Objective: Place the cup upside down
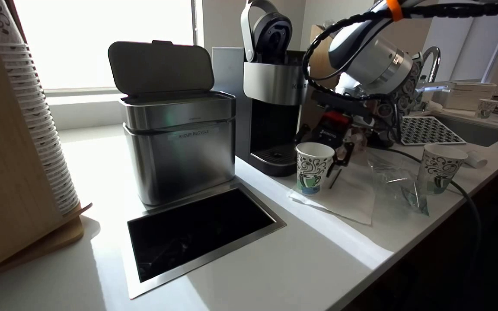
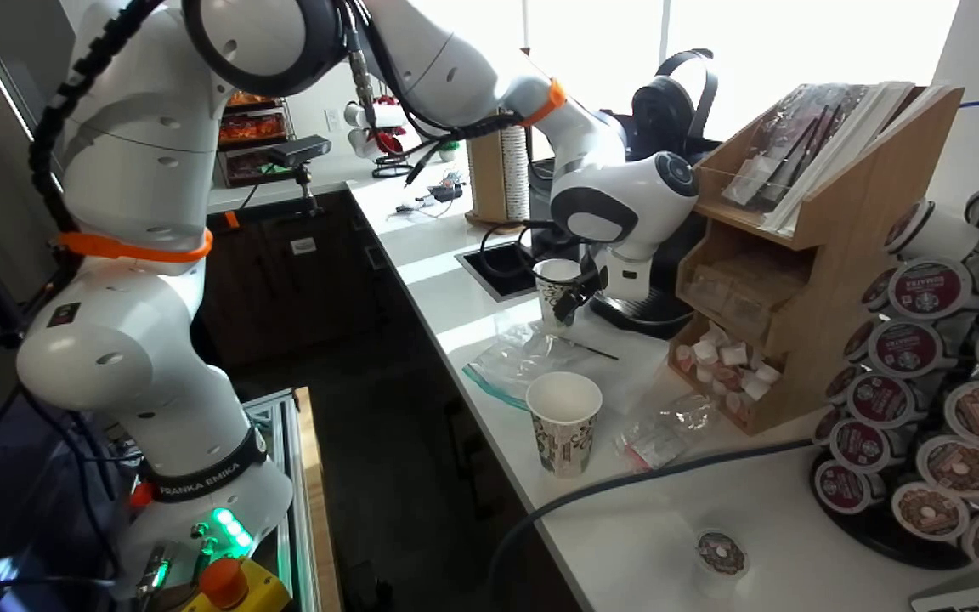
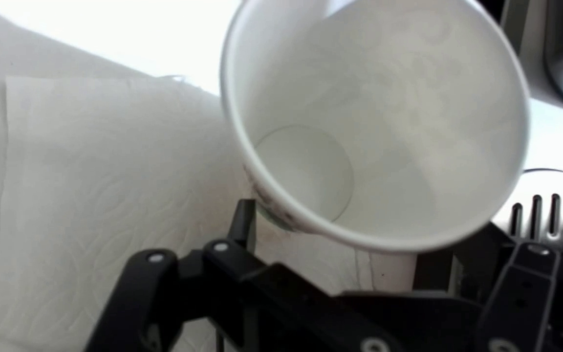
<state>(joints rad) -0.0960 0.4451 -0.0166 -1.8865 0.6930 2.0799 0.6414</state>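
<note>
The cup (image 1: 314, 168), white paper with a green print, stands upright on a paper towel (image 1: 357, 209), mouth up. It also shows in an exterior view (image 2: 553, 297), partly covered by the gripper. In the wrist view I look into the open mouth of the cup (image 3: 384, 122). My gripper (image 3: 374, 230) is low beside the cup, its fingers spread wide on either side of the near wall. A small gap shows between the left finger and the cup. The right fingertip is partly hidden behind the rim. The gripper also shows in an exterior view (image 1: 326, 146).
A similar second cup (image 2: 564, 429) stands near the counter's front edge beside a clear plastic bag (image 2: 511, 361). The coffee machine (image 1: 275, 84) stands close behind the gripper. A steel bin (image 1: 182, 155) and a framed opening (image 1: 205, 233) lie beyond. A wooden organizer (image 2: 863, 255) holds packets and creamers.
</note>
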